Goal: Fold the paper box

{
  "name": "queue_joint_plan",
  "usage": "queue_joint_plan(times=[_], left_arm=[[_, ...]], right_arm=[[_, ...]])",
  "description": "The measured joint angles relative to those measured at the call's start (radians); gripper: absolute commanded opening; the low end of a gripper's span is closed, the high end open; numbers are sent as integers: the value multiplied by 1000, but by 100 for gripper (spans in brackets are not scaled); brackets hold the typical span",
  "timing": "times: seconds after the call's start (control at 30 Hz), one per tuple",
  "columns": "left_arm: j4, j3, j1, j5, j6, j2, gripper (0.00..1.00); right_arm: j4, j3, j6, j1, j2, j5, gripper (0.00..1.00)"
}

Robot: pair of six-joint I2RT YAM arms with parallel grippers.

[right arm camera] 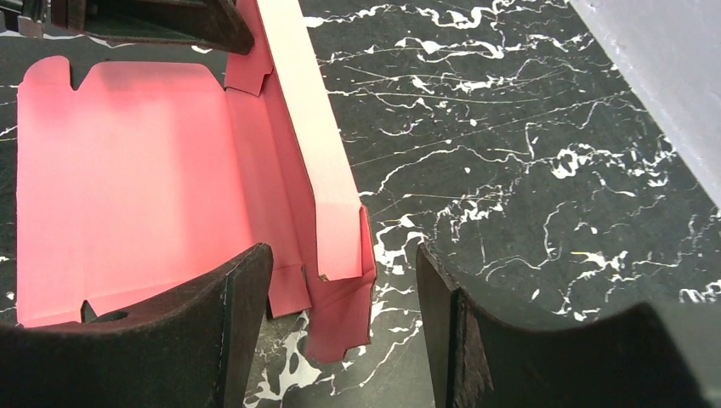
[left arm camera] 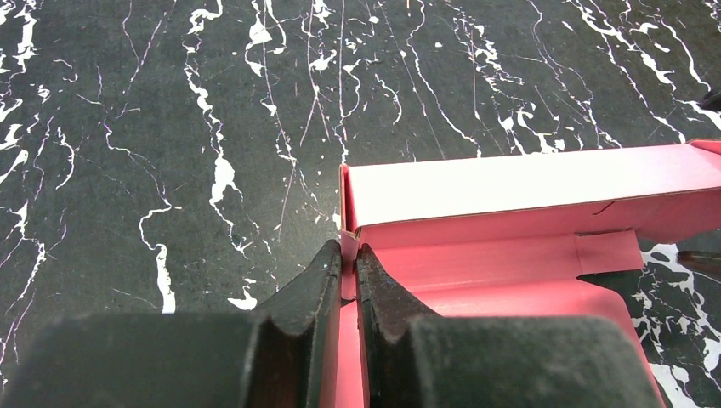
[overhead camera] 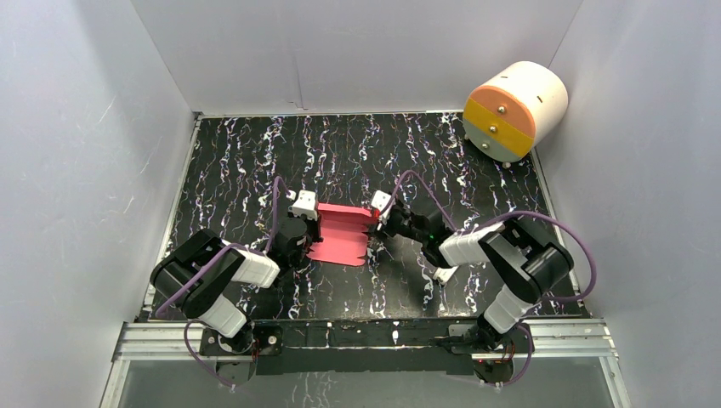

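Observation:
The paper box [overhead camera: 340, 234] is pink-red card lying mid-table, its floor flat and its far long wall folded up. My left gripper [overhead camera: 315, 228] is at its left end. In the left wrist view that gripper [left arm camera: 349, 251] is shut on a thin upright card flap at the corner of the paper box [left arm camera: 510, 183]. My right gripper [overhead camera: 375, 228] is at the box's right end. In the right wrist view it [right arm camera: 340, 272] stands open, straddling the end flap of the raised wall of the paper box [right arm camera: 127, 170] without pinching it. The left fingers [right arm camera: 170, 21] show at the top of that view.
A big white-and-orange cylinder [overhead camera: 514, 109] lies at the back right corner. White walls close in the black marbled table [overhead camera: 255, 153] on the left, back and right. The arm bases sit on the rail at the near edge.

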Motion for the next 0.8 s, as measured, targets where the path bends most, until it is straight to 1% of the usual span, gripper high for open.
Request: queue_joint_plan(times=[0.1, 0.33, 0.47, 0.7, 0.8], left_arm=[[0, 0, 2, 7, 0, 0, 0], [1, 0, 8, 26, 3, 0, 0], [2, 0, 10, 35, 4, 0, 0], [11, 7, 13, 42, 6, 12, 0], [20, 15, 13, 35, 6, 26, 0]], right_arm=[[40, 0, 21, -5, 42, -14, 69], [163, 13, 77, -13, 159, -42, 62], [213, 23, 110, -17, 201, -70, 53], [295, 35, 174, -18, 237, -120, 33], [334, 35, 212, -18, 253, -133, 27]])
